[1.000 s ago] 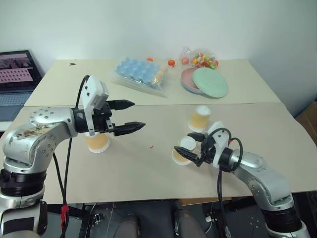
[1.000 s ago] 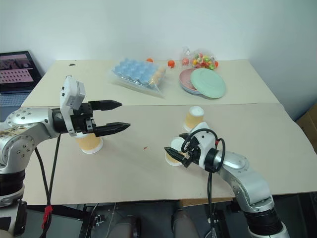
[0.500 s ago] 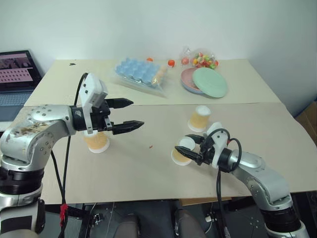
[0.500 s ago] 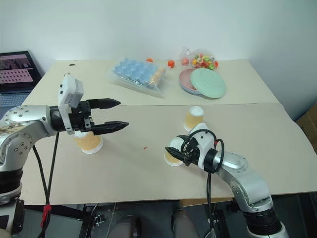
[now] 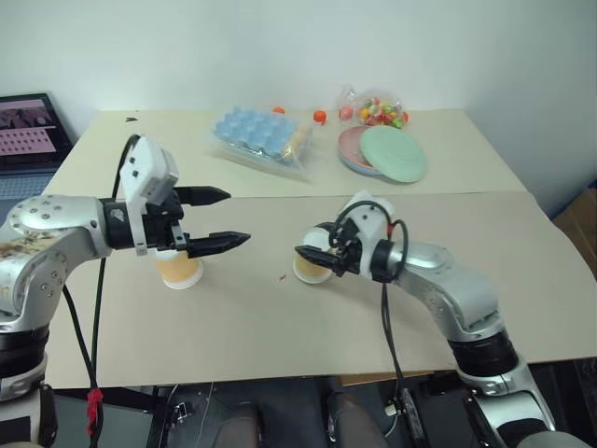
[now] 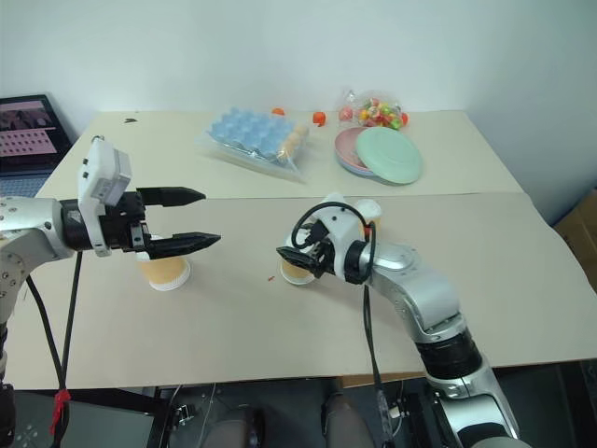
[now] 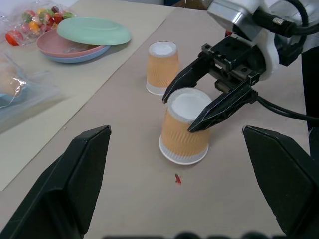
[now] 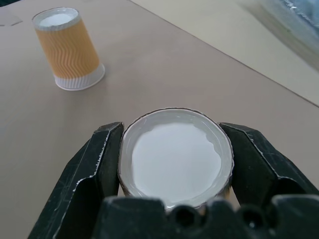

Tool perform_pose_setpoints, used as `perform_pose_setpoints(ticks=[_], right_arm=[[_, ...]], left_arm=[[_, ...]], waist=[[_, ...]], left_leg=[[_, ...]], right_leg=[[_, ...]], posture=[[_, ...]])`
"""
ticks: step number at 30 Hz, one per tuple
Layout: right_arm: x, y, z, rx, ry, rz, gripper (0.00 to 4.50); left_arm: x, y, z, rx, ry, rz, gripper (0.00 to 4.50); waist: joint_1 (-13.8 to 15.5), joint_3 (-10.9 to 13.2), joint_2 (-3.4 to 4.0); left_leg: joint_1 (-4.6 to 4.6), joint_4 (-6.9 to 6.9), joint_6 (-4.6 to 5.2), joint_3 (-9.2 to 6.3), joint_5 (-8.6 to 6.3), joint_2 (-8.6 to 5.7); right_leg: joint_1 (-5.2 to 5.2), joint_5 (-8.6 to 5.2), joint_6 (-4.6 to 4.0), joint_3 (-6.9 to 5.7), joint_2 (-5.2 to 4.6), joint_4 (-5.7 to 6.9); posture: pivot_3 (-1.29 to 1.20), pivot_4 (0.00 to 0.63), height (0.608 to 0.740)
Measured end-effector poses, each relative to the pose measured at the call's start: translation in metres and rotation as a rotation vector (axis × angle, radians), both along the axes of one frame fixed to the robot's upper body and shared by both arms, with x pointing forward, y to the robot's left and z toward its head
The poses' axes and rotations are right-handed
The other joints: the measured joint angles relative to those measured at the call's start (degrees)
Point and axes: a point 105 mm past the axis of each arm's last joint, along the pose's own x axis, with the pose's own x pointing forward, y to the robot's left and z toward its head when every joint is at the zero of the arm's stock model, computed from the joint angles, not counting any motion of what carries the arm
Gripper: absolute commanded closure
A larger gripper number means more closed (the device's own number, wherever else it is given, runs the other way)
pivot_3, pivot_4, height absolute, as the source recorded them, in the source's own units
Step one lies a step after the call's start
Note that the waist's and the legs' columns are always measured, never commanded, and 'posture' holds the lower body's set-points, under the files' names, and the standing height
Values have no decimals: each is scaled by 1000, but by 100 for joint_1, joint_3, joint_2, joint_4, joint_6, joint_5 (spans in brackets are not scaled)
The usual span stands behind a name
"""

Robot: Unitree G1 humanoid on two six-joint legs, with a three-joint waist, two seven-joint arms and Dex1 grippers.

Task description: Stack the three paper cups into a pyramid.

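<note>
The right gripper [image 7: 200, 106] clamps an upturned paper cup [image 7: 183, 132]; the left gripper [image 5: 222, 219] gapes wide above another cup [image 5: 179, 269]; the 3rd cup [image 7: 162, 66] stands beside the plates [image 5: 382, 152].

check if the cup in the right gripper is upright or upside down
Upside down: the cup shows its closed white base on top and its wide rim toward the table, with the right gripper clamped near the base.

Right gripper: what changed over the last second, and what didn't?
The right gripper closed on the upside-down paper cup it had been straddling and carried it left across the table, toward the cup under the left gripper. The left gripper stayed open; the cup near the plates stayed put.
</note>
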Motion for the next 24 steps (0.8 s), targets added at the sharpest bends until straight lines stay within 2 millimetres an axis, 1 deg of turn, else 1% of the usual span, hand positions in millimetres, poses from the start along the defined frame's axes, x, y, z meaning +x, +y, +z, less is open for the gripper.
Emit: perform_pose_setpoints(ticks=[3, 5, 7, 11, 14, 20, 22, 24], right_arm=[[1, 16, 1, -7, 5, 40, 1711], [-1, 29, 1, -9, 10, 78, 1711], [-3, 37, -1, -13, 19, 102, 1711], [-4, 43, -9, -22, 40, 120, 1711], [-2, 44, -13, -30, 49, 118, 1711], [-3, 43, -16, -20, 47, 122, 1711], [-3, 43, -17, -18, 44, 118, 739], [-3, 42, -18, -19, 45, 113, 191]], left_arm=[[-3, 6, -4, 20, 8, 30, 0], [-5, 7, -7, 25, 12, 34, 0], [-6, 7, -7, 27, 5, 42, 0], [-7, 6, -7, 32, -7, 47, 0], [-9, 7, -13, 41, 12, 51, 0], [-13, 13, -20, 79, 19, 55, 0], [-14, 14, -22, 88, 26, 53, 0], [-14, 15, -21, 94, 22, 51, 0]], waist=[[-1, 0, -1], [-2, 0, -1], [6, 0, -1], [11, 1, -1], [2, 1, -1], [-7, 1, 0], [-7, 1, -1], [-5, 1, -1]], left_leg=[[4, 0, 0, 0, 0, 2], [5, 0, 0, -1, 0, 6], [5, 0, 0, -2, 0, 6], [4, 0, -1, -1, 0, 5], [5, -2, -1, -1, 0, 7], [8, -3, -1, -1, 0, 7], [9, -3, -1, -1, 0, 7], [9, -3, -1, -1, 0, 8]], right_leg=[[0, -1, 1, -2, 1, 3], [0, -1, 0, -4, 4, 5], [1, -1, -1, -6, 4, 5], [1, 0, -4, -6, 3, 3], [-2, 0, -6, -7, 4, 4], [-1, -3, -7, -7, 5, 7], [-1, -4, -8, -7, 5, 7], [-1, -5, -9, -8, 5, 7]], posture=[[0, 150, 740], [0, 150, 740], [0, 150, 740], [0, 150, 740], [0, 150, 740], [0, 150, 740], [0, 150, 740], [0, 150, 740]])
